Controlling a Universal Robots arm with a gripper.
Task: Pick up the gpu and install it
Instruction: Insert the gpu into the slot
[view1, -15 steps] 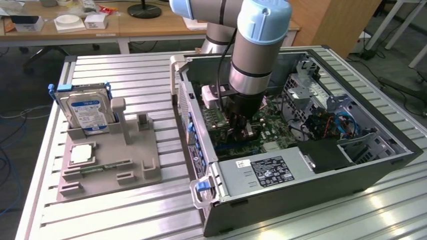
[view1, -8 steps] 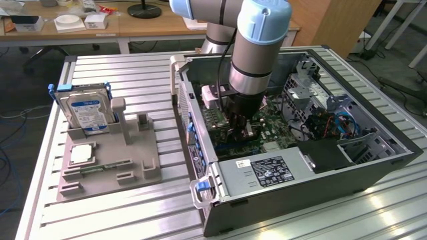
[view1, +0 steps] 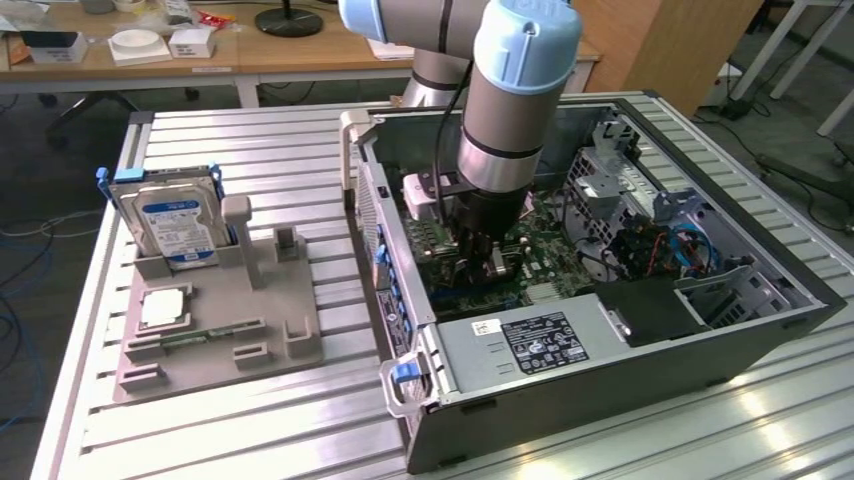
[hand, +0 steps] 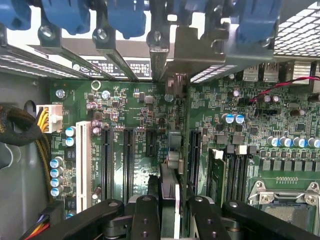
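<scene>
The gpu (hand: 170, 172) is seen edge-on in the wrist view, a thin dark card standing upright over the green motherboard (hand: 140, 107). Its silver bracket (hand: 176, 50) reaches up to the case's rear slot openings. My gripper (hand: 172, 212) is opening around the card, with a black finger (hand: 146, 215) on each side of it. The card stands between two long black expansion slots (hand: 128, 160); I cannot tell whether its edge is seated. In the exterior view my gripper (view1: 487, 255) is deep inside the open computer case (view1: 747, 330), low over the motherboard (view1: 541, 255).
A grey fixture (view1: 220, 310) on the exterior view's left holds a silver hard drive (view1: 167, 220), a narrow memory stick (view1: 200, 335) and a square chip (view1: 163, 308). Inside the case are the power supply (view1: 534, 340), a drive cage (view1: 741, 290) and cables (view1: 654, 240). A white slot (hand: 83, 160) lies beside the black ones.
</scene>
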